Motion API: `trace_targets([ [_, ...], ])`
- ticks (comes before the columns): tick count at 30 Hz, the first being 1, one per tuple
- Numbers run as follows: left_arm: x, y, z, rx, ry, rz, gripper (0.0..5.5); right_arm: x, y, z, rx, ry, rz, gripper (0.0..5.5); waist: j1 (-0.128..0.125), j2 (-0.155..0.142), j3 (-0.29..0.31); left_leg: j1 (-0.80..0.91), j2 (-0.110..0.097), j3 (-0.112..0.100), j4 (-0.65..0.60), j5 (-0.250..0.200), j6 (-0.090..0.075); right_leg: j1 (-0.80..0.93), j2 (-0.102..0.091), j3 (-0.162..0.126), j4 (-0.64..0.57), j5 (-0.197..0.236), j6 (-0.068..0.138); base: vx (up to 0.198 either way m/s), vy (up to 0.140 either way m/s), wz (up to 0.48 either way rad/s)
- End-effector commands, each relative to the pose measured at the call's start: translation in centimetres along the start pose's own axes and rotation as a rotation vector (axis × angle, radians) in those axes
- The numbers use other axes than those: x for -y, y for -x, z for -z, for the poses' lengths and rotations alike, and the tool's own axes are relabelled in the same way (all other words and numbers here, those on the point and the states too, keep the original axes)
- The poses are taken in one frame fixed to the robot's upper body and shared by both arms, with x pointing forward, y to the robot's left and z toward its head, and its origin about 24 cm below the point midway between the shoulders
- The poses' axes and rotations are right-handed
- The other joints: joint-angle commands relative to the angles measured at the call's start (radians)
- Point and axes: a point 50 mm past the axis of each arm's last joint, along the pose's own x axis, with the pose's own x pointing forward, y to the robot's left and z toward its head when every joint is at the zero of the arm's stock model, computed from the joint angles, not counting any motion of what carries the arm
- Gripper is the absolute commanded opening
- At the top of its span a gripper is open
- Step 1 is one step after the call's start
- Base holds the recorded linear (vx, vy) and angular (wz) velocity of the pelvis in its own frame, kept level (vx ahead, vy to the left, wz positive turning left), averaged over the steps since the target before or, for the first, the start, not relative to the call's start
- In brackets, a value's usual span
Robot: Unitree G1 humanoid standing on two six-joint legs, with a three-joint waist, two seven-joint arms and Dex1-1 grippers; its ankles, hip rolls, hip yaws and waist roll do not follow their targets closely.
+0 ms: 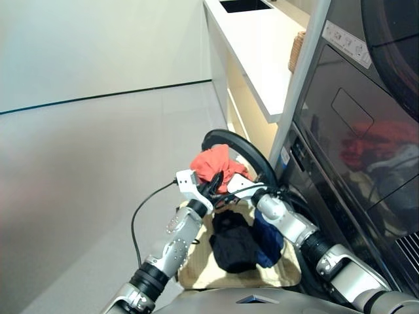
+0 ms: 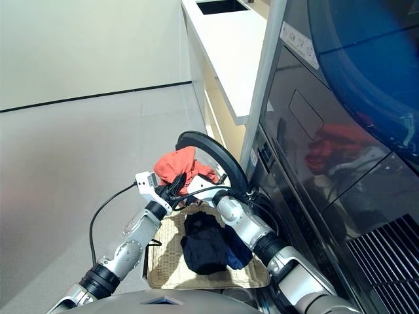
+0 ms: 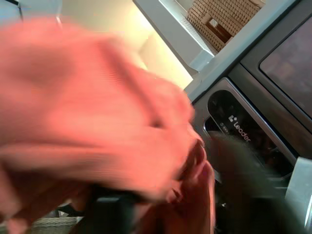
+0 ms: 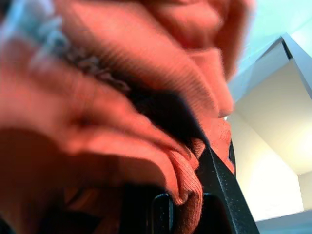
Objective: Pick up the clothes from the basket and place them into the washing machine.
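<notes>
Step in hand: you are on the first garment — the orange-red garment (image 1: 215, 163) is lifted clear of the basket (image 1: 196, 271), bunched up between both arms in front of the open door (image 1: 243, 152) of the washing machine (image 1: 308, 163).
Left gripper (image 1: 211, 185): it sits at the underside of the orange-red bundle, and in the left wrist view the cloth fills the left and middle of the picture and lies between the fingers, which stand apart, not clamped on it.
Right gripper (image 1: 222, 188): right beside the left one under the same bundle; in the right wrist view the cloth drapes over a dark finger (image 4: 224, 192) and appears pinched there — clamped on it, as far as you can see.
Left in the basket: the black garment (image 1: 232, 243) and the navy garment (image 1: 270, 239), lying touching each other on the wicker, the navy one on the machine side.
Machine: the round door stands swung open just behind the held cloth; the port itself is hidden by the arms and the door rim.
Next move, by my judgement: carry the bundle past the door rim, towards the machine's front and into the port — keep trailing cloth from snagging on the rim, and only part the fingers once the garment is well inside.
</notes>
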Motion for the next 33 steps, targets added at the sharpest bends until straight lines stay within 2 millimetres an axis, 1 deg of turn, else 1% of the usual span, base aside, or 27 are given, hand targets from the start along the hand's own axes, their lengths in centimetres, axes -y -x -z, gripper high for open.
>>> trace_targets([
  [1,-0.6,-0.4,-2.8,0.141,-0.007,-0.01,5.5,2.1,-0.7,-2.7,0.134,-0.103,0.13,0.0,0.006,-0.075,-0.013,0.075,-0.07,0.032,0.016,-0.106,0.025,0.044,-0.044,-0.002,-0.001,-0.098,0.095,0.0,0.0,0.0],
  [2,-1.4,-0.1,-3.5,0.189,0.001,-0.066,5.5,2.0,-0.4,-2.2,0.117,-0.141,0.157,0.0,0.005,-0.074,-0.011,0.075,-0.071,0.032,0.016,-0.105,0.025,0.043,-0.044,0.0,-0.001,-0.099,0.095,0.0,0.0,0.0],
  [3,-1.4,-0.1,-3.5,0.189,0.001,-0.066,5.5,2.0,-0.4,-2.2,0.116,-0.141,0.157,0.0,0.005,-0.074,-0.011,0.075,-0.071,0.032,0.016,-0.105,0.025,0.043,-0.044,-0.001,-0.001,-0.099,0.095,0.0,0.0,0.0],
  [4,-1.9,0.0,-3.8,0.224,0.012,-0.112,5.5,2.6,-0.1,-2.1,0.112,-0.169,0.204,0.0,0.003,-0.073,-0.011,0.075,-0.071,0.033,0.015,-0.105,0.025,0.042,-0.045,0.0,-0.001,-0.098,0.094,0.0,0.0,0.0],
  [5,-2.5,0.1,-4.1,0.265,0.034,-0.171,5.5,-0.8,-0.2,0.3,-0.016,-0.281,0.172,0.0,0.004,-0.069,-0.004,0.077,-0.071,0.033,0.014,-0.106,0.025,0.045,-0.046,-0.001,-0.001,-0.099,0.095,0.0,0.0,0.0],
  [6,-2.6,0.1,-4.1,0.266,0.033,-0.171,5.5,-0.8,-0.2,0.2,-0.015,-0.282,0.172,0.0,0.003,-0.07,-0.007,0.073,-0.072,0.032,0.015,-0.105,0.025,0.041,-0.046,-0.002,-0.001,-0.097,0.095,0.0,0.0,0.0],
  [7,-3.5,0.9,-4.7,0.295,-0.003,-0.235,5.5,-0.2,-0.2,0.1,-0.008,-0.231,0.198,0.0,0.007,-0.069,-0.006,0.071,-0.072,0.031,0.015,-0.104,0.024,0.039,-0.046,-0.002,-0.001,-0.097,0.095,0.0,0.0,0.0],
  [8,-4.6,1.5,-5.0,0.342,-0.008,-0.322,5.5,-1.4,0.2,1.7,-0.091,-0.338,0.211,0.0,0.011,-0.069,-0.003,0.067,-0.072,0.031,0.016,-0.103,0.023,0.036,-0.047,-0.004,-0.001,-0.096,0.095,0.0,0.0,0.0],
  [9,-4.6,1.5,-5.0,0.343,-0.008,-0.322,5.5,-1.4,0.1,1.7,-0.091,-0.338,0.211,0.0,0.011,-0.069,-0.003,0.067,-0.072,0.031,0.016,-0.103,0.023,0.036,-0.047,-0.005,-0.001,-0.096,0.095,0.0,0.0,0.0],
  [10,-5.5,1.8,-4.8,0.339,-0.014,-0.382,5.5,-1.5,0.2,1.7,-0.093,-0.372,0.222,0.0,0.012,-0.069,-0.002,0.066,-0.074,0.031,0.015,-0.103,0.022,0.036,-0.047,-0.004,-0.001,-0.096,0.094,0.0,0.0,0.0],
  [12,-6.9,2.7,-5.1,0.366,-0.027,-0.475,5.5,-1.4,0.9,2.4,-0.112,-0.428,0.266,0.0,0.011,-0.069,-0.001,0.065,-0.073,0.032,0.014,-0.102,0.021,0.035,-0.048,-0.006,-0.001,-0.096,0.095,0.0,0.0,0.0],
  [13,-7.2,2.9,-5.1,0.373,-0.028,-0.492,5.5,-1.4,1.1,2.6,-0.119,-0.439,0.27,0.0,0.011,-0.068,-0.001,0.064,-0.074,0.031,0.014,-0.102,0.021,0.035,-0.048,-0.008,-0.001,-0.096,0.095,0.0,0.0,0.0],
  [15,-8.1,3.6,-5.1,0.381,-0.048,-0.562,5.5,-1.3,1.6,3.3,-0.143,-0.478,0.315,0.0,0.01,-0.066,0.002,0.062,-0.075,0.03,0.014,-0.101,0.02,0.032,-0.049,-0.008,-0.001,-0.095,0.095,0.0,0.0,0.0],
  [16,-8.9,4.1,-4.6,0.359,-0.068,-0.614,5.5,-1.2,2.0,3.8,-0.161,-0.507,0.349,0.0,0.01,-0.064,0.007,0.057,-0.076,0.029,0.016,-0.101,0.02,0.027,-0.051,-0.009,-0.001,-0.093,0.095,0.0,0.0,0.0],
  [17,-8.9,4.1,-4.6,0.359,-0.068,-0.614,5.5,-1.2,2.0,3.8,-0.161,-0.507,0.349,0.0,0.01,-0.064,0.007,0.056,-0.076,0.029,0.016,-0.101,0.02,0.027,-0.051,-0.009,-0.001,-0.093,0.095,0.0,0.0,0.0],
  [19,-10.2,4.9,-3.4,0.291,-0.115,-0.698,5.5,-1.1,2.6,4.8,-0.202,-0.598,0.425,0.0,0.009,-0.057,0.02,0.043,-0.077,0.029,0.018,-0.097,0.02,0.013,-0.053,-0.011,0.001,-0.089,0.095,0.0,0.0,0.0],
  [21,-10.4,5.1,-3.1,0.276,-0.123,-0.712,5.5,-0.9,2.7,5.0,-0.207,-0.628,0.453,0.0,0.008,-0.055,0.025,0.036,-0.077,0.029,0.018,-0.095,0.02,0.005,-0.054,-0.012,0.003,-0.088,0.096,0.0,0.0,0.0],
  [23,-11.2,5.5,-2.2,0.228,-0.139,-0.763,5.5,-0.3,3.0,5.8,-0.233,-0.738,0.548,0.0,0.004,-0.045,0.058,-0.004,-0.082,0.027,0.026,-0.088,0.021,-0.035,-0.058,-0.012,0.012,-0.078,0.096,-0.119,0.034,-0.003],
  [24,-11.2,5.5,-2.2,0.228,-0.139,-0.763,5.5,-0.3,3.0,5.8,-0.233,-0.738,0.548,0.0,0.004,-0.045,0.057,-0.006,-0.082,0.027,0.027,-0.088,0.021,-0.036,-0.058,-0.012,0.013,-0.078,0.096,-0.136,0.034,-0.006],
  [27,-11.9,5.6,-0.8,0.157,-0.147,-0.809,5.5,0.5,2.8,5.7,-0.221,-0.804,0.609,0.0,0.002,-0.035,0.098,-0.072,-0.086,0.027,0.047,-0.078,0.02,-0.104,-0.062,-0.008,0.03,-0.065,0.095,-0.17,0.049,-0.007],
  [28,-12.1,5.2,-0.1,0.121,-0.141,-0.821,5.5,1.1,2.5,5.8,-0.222,-0.821,0.65,0.0,0.001,-0.03,0.125,-0.116,-0.088,0.028,0.067,-0.075,0.019,-0.148,-0.065,-0.008,0.046,-0.06,0.094,-0.137,0.044,-0.01],
  [29,-12.1,5.2,-0.1,0.122,-0.141,-0.821,5.5,1.1,2.5,5.8,-0.222,-0.821,0.651,0.0,0.001,-0.03,0.124,-0.119,-0.088,0.028,0.069,-0.075,0.019,-0.151,-0.065,-0.008,0.047,-0.06,0.094,-0.15,0.046,-0.012],
  [30,-12.2,5.0,0.1,0.107,-0.14,-0.827,5.5,1.6,2.3,5.6,-0.21,-0.826,0.677,0.0,0.0,-0.029,0.141,-0.148,-0.089,0.027,0.09,-0.078,0.019,-0.176,-0.068,-0.005,0.062,-0.059,0.092,-0.173,0.039,-0.023],
  [31,-12.2,4.3,0.0,0.106,-0.149,-0.829,5.5,2.8,1.7,4.9,-0.173,-0.815,0.72,0.0,-0.002,-0.032,0.177,-0.208,-0.087,0.026,0.141,-0.083,0.019,-0.229,-0.073,0.003,0.093,-0.056,0.089,-0.174,0.039,-0.015],
  [32,-12.2,4.2,0.0,0.106,-0.149,-0.829,5.5,2.8,1.7,4.8,-0.173,-0.815,0.72,0.0,-0.002,-0.032,0.175,-0.213,-0.087,0.026,0.144,-0.084,0.019,-0.233,-0.073,0.003,0.095,-0.057,0.089,-0.179,0.04,-0.017],
  [33,-12.2,3.8,0.2,0.088,-0.162,-0.829,5.5,3.3,1.4,4.6,-0.167,-0.811,0.748,0.0,-0.004,-0.033,0.193,-0.249,-0.086,0.025,0.175,-0.09,0.02,-0.266,-0.077,0.005,0.119,-0.057,0.087,-0.15,0.042,-0.016],
])
